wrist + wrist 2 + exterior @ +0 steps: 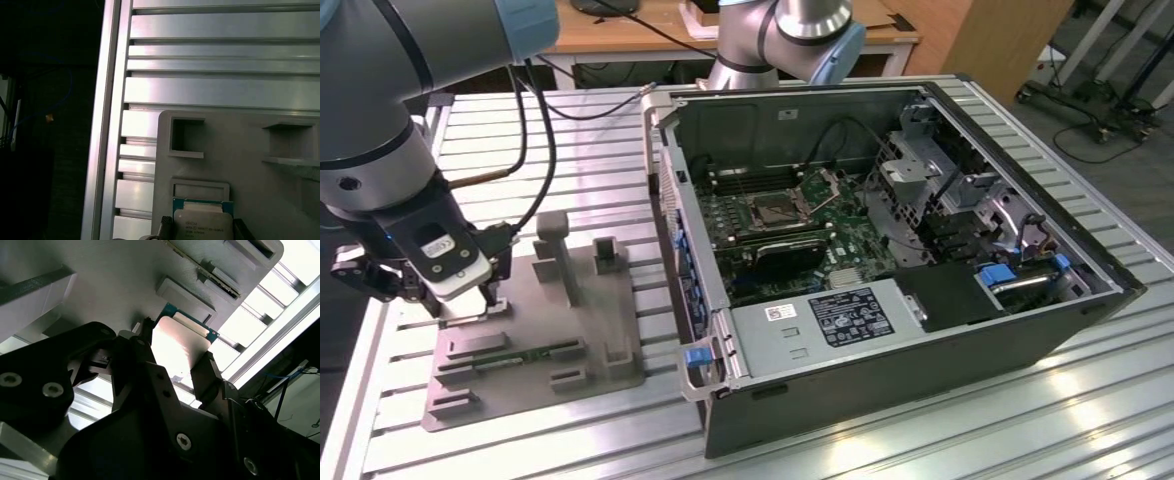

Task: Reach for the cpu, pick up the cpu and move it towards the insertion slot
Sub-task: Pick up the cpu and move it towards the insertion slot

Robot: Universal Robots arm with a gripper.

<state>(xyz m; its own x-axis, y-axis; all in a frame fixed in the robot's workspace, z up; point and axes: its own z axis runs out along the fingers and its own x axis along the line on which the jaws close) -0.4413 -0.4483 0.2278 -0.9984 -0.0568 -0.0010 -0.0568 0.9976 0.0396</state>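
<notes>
Second wrist view gives you one small thin square cpu (180, 340), silvery-white face, green rim, clamped between the single black gripper's (176, 350) two fingers (207, 365) at the grey plastic tray (115, 285). Exterior view adds one silver-framed square insertion slot (778, 208), toward two o'clock from that gripper (458, 303), well apart.

The cpu (204, 226) on the grey tray (260, 170)

The cpu (202, 226) and a black label (850, 316) carry small print; none of it is legible.
</notes>
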